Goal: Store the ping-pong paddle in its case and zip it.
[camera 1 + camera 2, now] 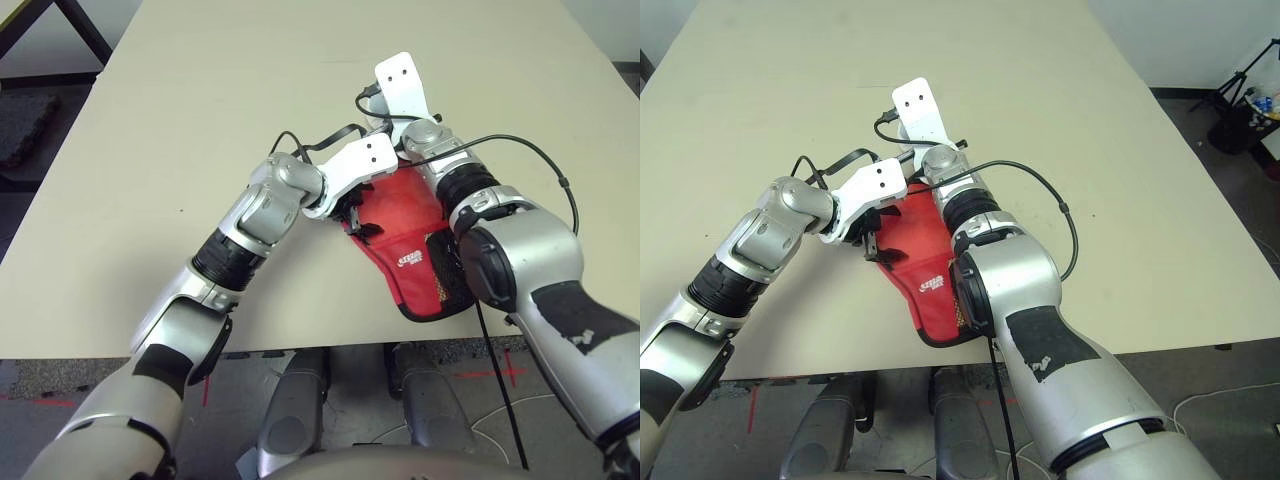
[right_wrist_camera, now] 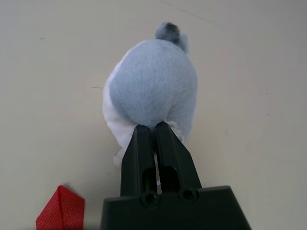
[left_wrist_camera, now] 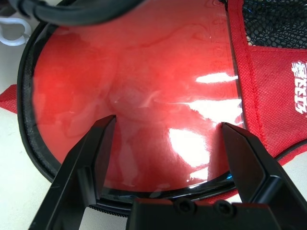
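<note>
Beige table [image 1: 200, 120], case [image 3: 144, 91] under spread left gripper [image 3: 168, 139] — right gripper [image 2: 156, 132] pinched together against plush toy [image 2: 151, 88].

The robot's two arms are shiny silver metal with round joints and black ribbed bands near the wrists. A white flat plate with small screw holes sits on each wrist. Thin black cables loop over them. The right upper arm has dark tape patches. Its fingers [image 3: 91, 158] are black plastic.
</note>
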You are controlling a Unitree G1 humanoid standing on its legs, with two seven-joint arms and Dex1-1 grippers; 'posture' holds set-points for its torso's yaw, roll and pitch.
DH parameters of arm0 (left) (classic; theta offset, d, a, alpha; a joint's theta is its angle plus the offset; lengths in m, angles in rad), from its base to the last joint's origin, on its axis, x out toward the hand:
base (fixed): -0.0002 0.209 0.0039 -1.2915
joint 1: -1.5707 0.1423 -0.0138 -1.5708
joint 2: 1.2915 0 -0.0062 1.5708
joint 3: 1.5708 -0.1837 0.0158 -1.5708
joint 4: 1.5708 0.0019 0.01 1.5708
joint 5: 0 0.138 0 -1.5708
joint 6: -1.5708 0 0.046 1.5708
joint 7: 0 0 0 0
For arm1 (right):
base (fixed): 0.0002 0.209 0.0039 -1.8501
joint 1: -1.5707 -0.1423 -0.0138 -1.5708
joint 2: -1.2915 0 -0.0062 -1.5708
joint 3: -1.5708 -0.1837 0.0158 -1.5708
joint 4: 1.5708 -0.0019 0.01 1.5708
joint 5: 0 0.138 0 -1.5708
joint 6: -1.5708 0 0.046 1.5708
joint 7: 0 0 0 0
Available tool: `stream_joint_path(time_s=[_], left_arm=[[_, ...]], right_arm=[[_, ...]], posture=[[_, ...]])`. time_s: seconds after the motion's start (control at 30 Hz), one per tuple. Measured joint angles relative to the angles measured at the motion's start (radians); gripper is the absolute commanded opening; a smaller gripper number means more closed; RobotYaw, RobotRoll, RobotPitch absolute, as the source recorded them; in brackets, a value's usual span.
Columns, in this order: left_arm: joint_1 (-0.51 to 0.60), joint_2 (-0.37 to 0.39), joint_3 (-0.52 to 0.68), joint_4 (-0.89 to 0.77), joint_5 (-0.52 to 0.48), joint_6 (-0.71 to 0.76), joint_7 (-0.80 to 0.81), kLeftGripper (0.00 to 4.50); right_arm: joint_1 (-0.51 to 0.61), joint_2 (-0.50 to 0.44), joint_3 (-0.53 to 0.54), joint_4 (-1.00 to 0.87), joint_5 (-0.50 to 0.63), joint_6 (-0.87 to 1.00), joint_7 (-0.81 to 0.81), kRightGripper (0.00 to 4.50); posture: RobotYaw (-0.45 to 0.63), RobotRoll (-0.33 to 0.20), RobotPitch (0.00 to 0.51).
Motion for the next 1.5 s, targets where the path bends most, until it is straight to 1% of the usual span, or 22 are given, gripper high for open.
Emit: stream_joint_path(time_s=[0.17, 0.33, 0.37, 0.53, 0.7, 0.87, 1.0, 1.13, 1.2, 1.27, 1.4, 1.5], left_arm=[[-0.003, 0.0, -0.002, 0.004, -0.006, 0.0, 0.003, 4.5], [-0.009, -0.005, -0.005, 0.023, -0.01, -0.012, 0.005, 4.5], [-0.01, -0.005, -0.005, 0.027, -0.01, -0.018, 0.005, 4.5], [-0.019, -0.018, -0.011, 0.059, -0.01, -0.052, 0.005, 4.5], [-0.04, -0.034, -0.013, 0.107, -0.009, -0.091, -0.003, 4.5], [-0.057, -0.044, -0.015, 0.146, -0.009, -0.121, -0.014, 4.5], [-0.067, -0.053, -0.017, 0.172, -0.009, -0.141, -0.02, 4.5], [-0.07, -0.054, -0.02, 0.18, -0.008, -0.153, -0.026, 4.5], [-0.069, -0.051, -0.02, 0.181, -0.008, -0.155, -0.028, 4.5], [-0.067, -0.05, -0.021, 0.179, -0.008, -0.156, -0.027, 4.5], [-0.067, -0.049, -0.023, 0.182, -0.007, -0.159, -0.027, 4.5], [-0.068, -0.049, -0.025, 0.185, -0.006, -0.165, -0.029, 4.5]], right_arm=[[-0.022, -0.048, 0.0, 0.0, -0.003, 0.0, -0.011, 0.05], [-0.062, -0.138, 0.054, -0.002, -0.042, 0.004, 0.008, 0.05], [-0.062, -0.149, 0.07, -0.002, -0.049, 0.011, 0.026, 0.05], [-0.06, -0.195, 0.136, -0.018, -0.082, 0.06, 0.129, 0.05], [-0.01, -0.249, 0.199, -0.125, -0.098, 0.141, 0.261, 0.05], [0.115, -0.31, 0.249, -0.335, -0.117, 0.257, 0.374, 0.05], [0.267, -0.39, 0.292, -0.636, -0.131, 0.4, 0.497, 0.05], [0.434, -0.508, 0.319, -0.991, -0.137, 0.561, 0.637, 0.05], [0.496, -0.559, 0.329, -1.133, -0.137, 0.636, 0.69, 0.05], [0.584, -0.636, 0.34, -1.321, -0.129, 0.726, 0.766, 0.05], [0.721, -0.77, 0.347, -1.615, -0.085, 0.889, 0.878, 0.05], [0.829, -0.865, 0.347, -1.793, -0.042, 0.984, 0.918, 0.05]], posture=[[0.25, 0.0, 0.25], [0.19, 0.0, 0.249], [0.16, 0.0, 0.249], [0.11, 0.0, 0.247], [0.07, 0.0, 0.244], [0.05, 0.0, 0.242], [0.04, 0.0, 0.243], [0.04, 0.0, 0.246], [0.03, 0.0, 0.248], [0.03, 0.0, 0.249], [0.01, 0.0, 0.25], [0.0, 0.0, 0.253]])
